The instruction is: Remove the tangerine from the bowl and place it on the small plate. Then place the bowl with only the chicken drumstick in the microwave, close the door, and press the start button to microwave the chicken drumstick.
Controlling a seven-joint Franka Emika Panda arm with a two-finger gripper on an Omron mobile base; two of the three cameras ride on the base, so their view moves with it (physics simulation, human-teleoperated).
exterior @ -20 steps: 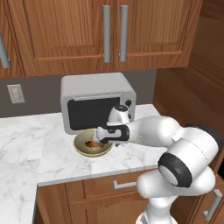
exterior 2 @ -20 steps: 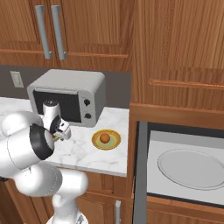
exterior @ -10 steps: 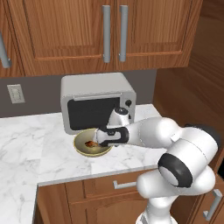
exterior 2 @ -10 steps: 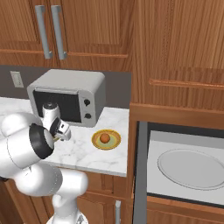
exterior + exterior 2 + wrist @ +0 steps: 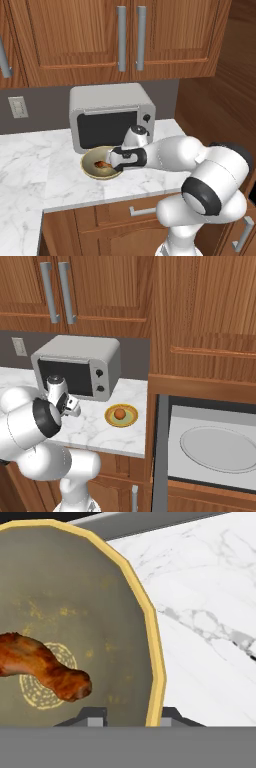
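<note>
The bowl's rim was straddled by narrowed fingers, apparently gripped for lifting; the tangerine lay on the plate.

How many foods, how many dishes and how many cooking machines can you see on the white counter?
Foods: 2, the chicken drumstick and the tangerine
Dishes: 2, the bowl and the small plate
Cooking machines: 1, the silver countertop oven
Total: 5
</note>
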